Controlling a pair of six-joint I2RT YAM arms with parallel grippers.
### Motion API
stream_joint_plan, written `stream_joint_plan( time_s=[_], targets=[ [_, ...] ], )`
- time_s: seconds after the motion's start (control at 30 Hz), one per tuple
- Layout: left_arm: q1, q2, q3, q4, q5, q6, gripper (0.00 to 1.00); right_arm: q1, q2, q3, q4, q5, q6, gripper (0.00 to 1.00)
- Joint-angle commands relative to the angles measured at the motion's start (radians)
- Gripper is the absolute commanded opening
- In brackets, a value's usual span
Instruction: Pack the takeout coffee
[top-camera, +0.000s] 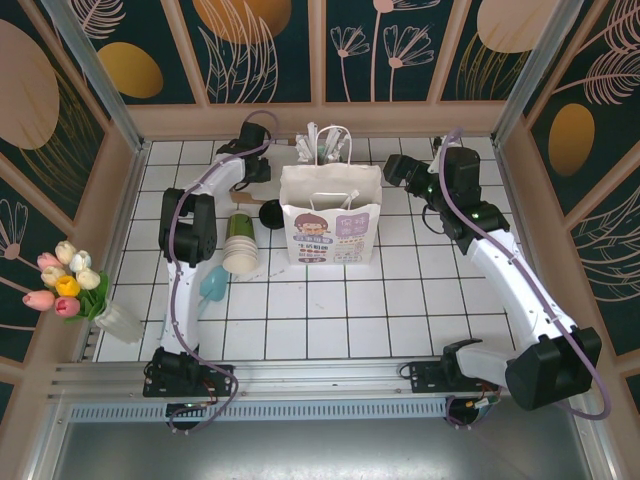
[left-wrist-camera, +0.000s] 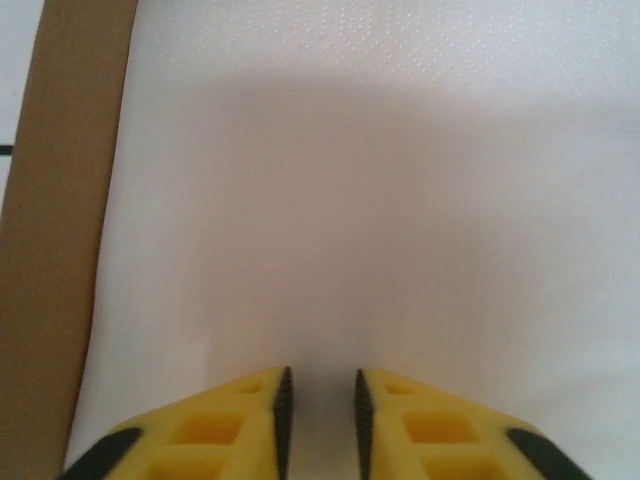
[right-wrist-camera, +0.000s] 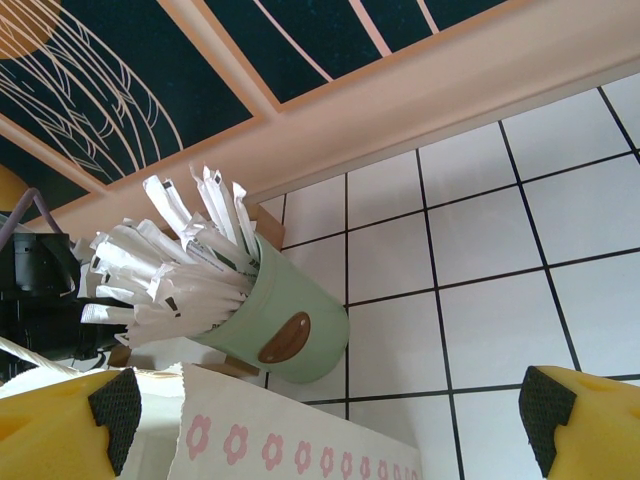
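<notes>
**White tiles, a lidded cup and two grippers at the bag**

White tiled table (top-camera: 400, 300) with dark grout lines sits inside walls of teal floral panels. A printed paper bag (top-camera: 330, 215) stands upright near its middle.

We see the takeout coffee (top-camera: 270, 212) from above as a small, dark, round shape. Its black lid faces the camera and hides most of the cup beneath, so we cannot make out the colour of the paper wall. It stands on the tiles just beside the bag's left side.

The left gripper (top-camera: 260, 172) hangs just past the coffee, on its far side. They are near each other, though we cannot tell whether they touch. In the left wrist view its yellow fingers (left-wrist-camera: 250, 420) are drawn almost together, with a slim gap and nothing between them. Ahead of them lies a plain white surface with a brown strip (left-wrist-camera: 60, 250) along its left.

The right gripper (right-wrist-camera: 330, 405) is spread wide and holds nothing, its fingertips at opposite edges of its own view. The coffee is well apart from these jaws, with the bag between. Ahead of the right jaws is a pale green cup (right-wrist-camera: 285, 320) full of white wrapped sticks, and the bag's flower-printed top edge is just below them.

A stack of cups (top-camera: 240, 250), green outside and cream inside, lies on the near side of the left jaws, close to the coffee.
</notes>
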Motion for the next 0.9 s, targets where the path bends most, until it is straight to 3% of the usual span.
stream_joint_plan(
  time_s=[0.0, 0.17, 0.37, 0.77, 0.87],
  targets=[
    [0.003, -0.001, 0.021, -0.028, -0.019, 0.007, 0.18, 0.010, -0.030, 0.028, -0.009, 0.016, -0.016, 0.99],
    [0.003, -0.019, 0.040, -0.031, -0.010, 0.005, 0.00, 0.010, -0.033, 0.029, -0.009, 0.017, -0.019, 0.99],
    [0.004, -0.051, 0.039, -0.040, -0.010, -0.014, 0.00, 0.012, -0.038, 0.027, -0.012, 0.024, -0.023, 0.99],
    [0.003, -0.262, -0.090, 0.076, -0.002, -0.079, 0.00, 0.036, -0.041, 0.019, 0.004, 0.004, -0.063, 0.99],
    [0.004, -0.239, -0.063, 0.008, 0.066, -0.061, 0.00, 0.054, -0.040, 0.017, 0.012, 0.011, -0.077, 0.99]
  ],
)
